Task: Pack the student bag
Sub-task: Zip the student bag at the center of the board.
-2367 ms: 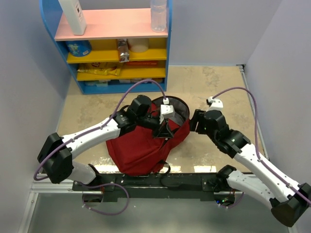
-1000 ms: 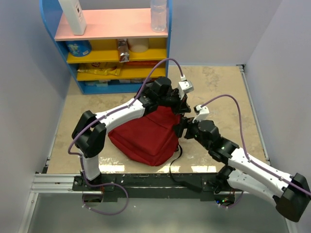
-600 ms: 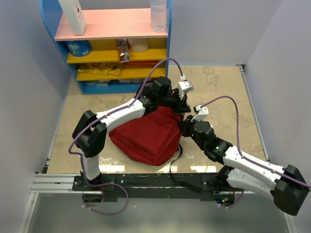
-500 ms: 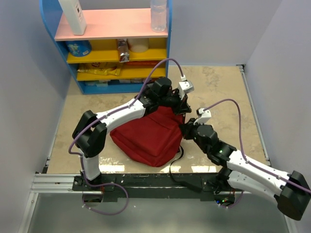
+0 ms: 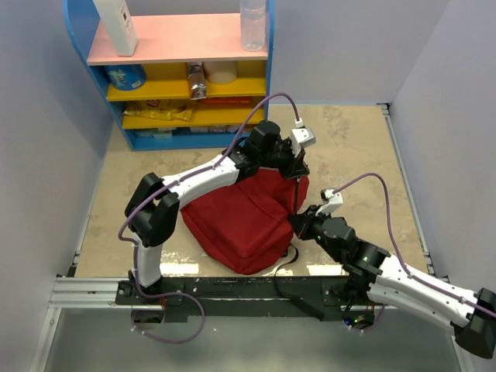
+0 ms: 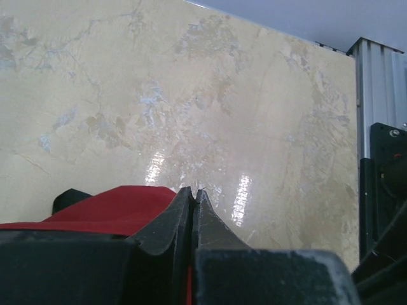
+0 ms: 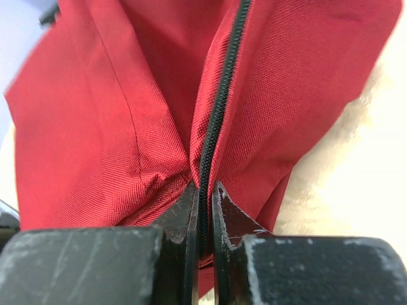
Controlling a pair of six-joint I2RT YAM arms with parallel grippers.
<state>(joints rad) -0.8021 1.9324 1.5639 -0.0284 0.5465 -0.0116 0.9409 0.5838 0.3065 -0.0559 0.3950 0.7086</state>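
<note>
Two grippers work one bag [image 5: 240,221], which sits on the worktop [image 5: 356,147] near its middle, drawn a little toward 6 o'clock. The shelf [image 5: 186,39] stands well apart at 12 o'clock.

(a) Left gripper [image 5: 295,172]: my left arm reaches over the bag to its 1 o'clock edge. The wrist view shows the fingers [image 6: 168,222] pressed together with a sliver of red cloth between them, so I read this gripper as clamped on the bag's rim. I judge its purpose to be an anchor, holding the cloth taut and stopping the bag from sliding.

(b) Right gripper [image 5: 299,225]: it meets the bag at the 4 o'clock side. Its wrist view shows the fingers closed on the black zip [image 7: 219,108], which runs up and away between two folds of red cloth. I cannot tell whether the slider itself is caught, as the fingers hide that spot.

I judge the step in hand to be working the zip along its track, with one gripper bracing while the other pulls. The bag's mouth is shut where it shows, so no contents can be seen.
</note>
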